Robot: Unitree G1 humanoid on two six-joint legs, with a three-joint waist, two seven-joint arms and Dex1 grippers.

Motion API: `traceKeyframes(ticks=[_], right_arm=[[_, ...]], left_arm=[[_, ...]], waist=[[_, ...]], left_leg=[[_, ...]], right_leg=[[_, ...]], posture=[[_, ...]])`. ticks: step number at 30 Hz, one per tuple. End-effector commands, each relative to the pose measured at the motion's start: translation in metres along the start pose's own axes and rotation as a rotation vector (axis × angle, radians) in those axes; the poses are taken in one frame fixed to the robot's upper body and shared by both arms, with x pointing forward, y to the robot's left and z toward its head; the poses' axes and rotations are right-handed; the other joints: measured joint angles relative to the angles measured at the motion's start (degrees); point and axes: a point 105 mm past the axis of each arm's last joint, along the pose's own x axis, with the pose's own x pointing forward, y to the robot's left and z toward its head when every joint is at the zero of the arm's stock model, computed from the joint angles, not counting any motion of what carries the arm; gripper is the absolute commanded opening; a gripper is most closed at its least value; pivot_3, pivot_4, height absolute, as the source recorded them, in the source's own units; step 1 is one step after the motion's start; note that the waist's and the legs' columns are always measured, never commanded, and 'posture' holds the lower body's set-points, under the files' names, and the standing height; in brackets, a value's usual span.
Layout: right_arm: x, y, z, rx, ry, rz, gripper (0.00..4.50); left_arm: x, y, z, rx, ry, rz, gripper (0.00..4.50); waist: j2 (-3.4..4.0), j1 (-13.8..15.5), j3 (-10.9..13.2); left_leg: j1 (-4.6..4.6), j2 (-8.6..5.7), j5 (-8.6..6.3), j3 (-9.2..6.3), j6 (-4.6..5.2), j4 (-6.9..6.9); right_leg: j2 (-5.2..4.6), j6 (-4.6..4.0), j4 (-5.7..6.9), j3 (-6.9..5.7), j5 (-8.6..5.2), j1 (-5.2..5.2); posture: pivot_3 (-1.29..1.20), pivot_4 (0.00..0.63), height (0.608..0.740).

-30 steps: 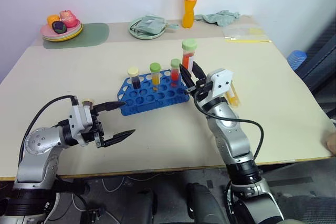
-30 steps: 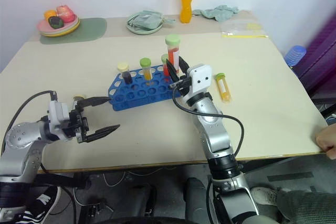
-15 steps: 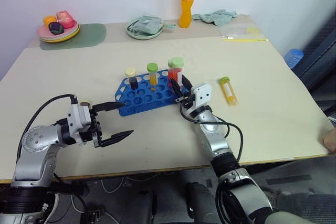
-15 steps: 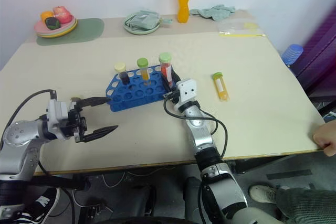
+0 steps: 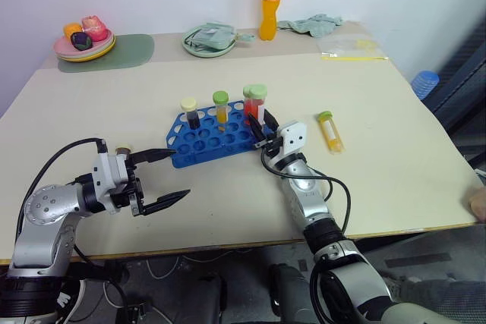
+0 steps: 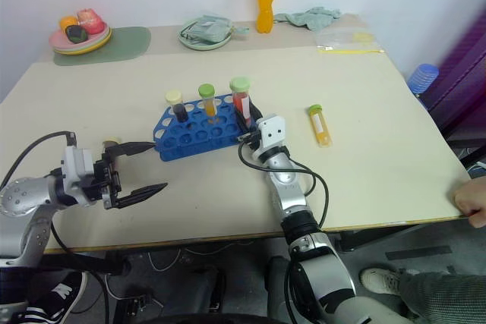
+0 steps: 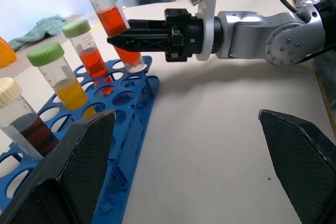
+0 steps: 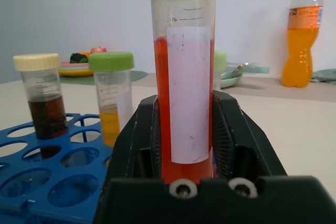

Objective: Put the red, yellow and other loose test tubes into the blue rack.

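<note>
The blue rack [image 5: 216,136] stands mid-table with a dark tube with a cream cap [image 5: 189,111], a yellow tube [image 5: 221,108] and a red tube [image 5: 249,104] upright in it. My right gripper [image 5: 260,125] is shut on another red tube with a green cap [image 8: 189,93]. It holds that tube upright at the rack's right end, its lower end down at a corner hole [image 7: 135,65]. A loose yellow tube [image 5: 329,130] lies on the table to the right. My left gripper [image 5: 182,172] hangs open left of the rack, holding nothing.
Along the far edge stand an orange drink bottle [image 5: 269,1], a plate with a cloth [image 5: 211,38], a fruit plate [image 5: 83,39] on a green mat, a rag [image 5: 315,23] and a plastic bag [image 5: 349,47]. A small tan-capped object [image 5: 122,149] sits by my left gripper. A person's hand [image 5: 478,202] is at the right edge.
My right gripper has come down with the red tube from above the rack to its right end, then held nearly still. The left gripper has stayed open in place.
</note>
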Motion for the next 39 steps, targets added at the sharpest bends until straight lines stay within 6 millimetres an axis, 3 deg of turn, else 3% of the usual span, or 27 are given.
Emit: traceKeyframes(ticks=[1,13,23,25,26,30,34,39], right_arm=[[0.001,0.0,0.005,0.007,-0.026,-0.012,0.82],[0.005,0.009,0.002,0.018,-0.021,0.004,0.82],[0.003,0.005,-0.009,0.066,0.016,-0.016,0.82],[0.002,0.004,-0.009,0.119,0.011,-0.008,1.86],[0.001,0.004,-0.008,0.109,0.006,0.004,2.16],[-0.002,-0.004,-0.001,0.055,0.003,-0.001,4.34],[-0.015,-0.024,0.016,-0.039,-0.004,-0.002,4.43],[-0.037,-0.052,0.052,-0.118,0.01,0.004,4.43]], left_arm=[[-0.002,0.003,0.011,0.04,-0.019,-0.004,4.5],[0.0,0.006,0.011,0.038,-0.02,-0.006,4.5],[0.0,0.009,0.014,0.043,-0.029,0.022,4.5],[0.001,0.008,0.013,0.046,-0.027,0.018,4.5],[0.001,0.008,0.013,0.047,-0.026,0.016,4.5],[0.002,0.007,0.012,0.047,-0.026,0.015,4.5],[0.004,0.006,0.012,0.046,-0.033,0.021,4.5],[0.007,0.002,0.01,0.042,-0.042,0.025,4.5]], waist=[[0.0,0.0,0.0],[0.0,-0.1,0.0],[0.0,0.0,0.0],[0.0,0.0,0.0],[0.0,0.0,0.0],[0.0,0.0,0.0],[0.01,0.4,0.0],[0.01,0.3,0.0]], left_leg=[[0.0,0.0,0.0,0.0,0.0,0.0],[0.02,0.0,0.01,0.0,-0.01,0.0],[0.02,0.0,0.02,0.0,-0.03,0.01],[0.02,0.0,0.02,0.0,-0.03,0.01],[0.02,0.0,0.02,0.0,-0.03,0.0],[0.02,0.0,0.02,0.0,-0.03,0.01],[0.0,-0.03,0.02,0.0,-0.03,0.01],[-0.01,-0.04,0.02,0.0,-0.03,0.04]], right_leg=[[0.0,0.0,0.0,0.0,0.0,0.0],[0.0,0.0,0.03,0.0,0.0,-0.01],[0.0,-0.01,0.09,0.01,-0.01,-0.03],[0.01,-0.01,0.1,0.01,-0.01,-0.03],[0.01,-0.01,0.1,0.01,-0.01,-0.03],[0.0,-0.01,0.11,0.02,-0.01,-0.04],[-0.03,-0.01,0.11,0.02,-0.01,-0.05],[-0.04,-0.01,0.11,0.01,-0.01,-0.04]], posture=[[0.0,0.15,0.74],[0.0,0.15,0.74],[0.0,0.15,0.74],[0.0,0.15,0.74],[0.0,0.15,0.74],[0.0,0.15,0.74],[0.0,0.15,0.74],[0.0,0.15,0.74]])
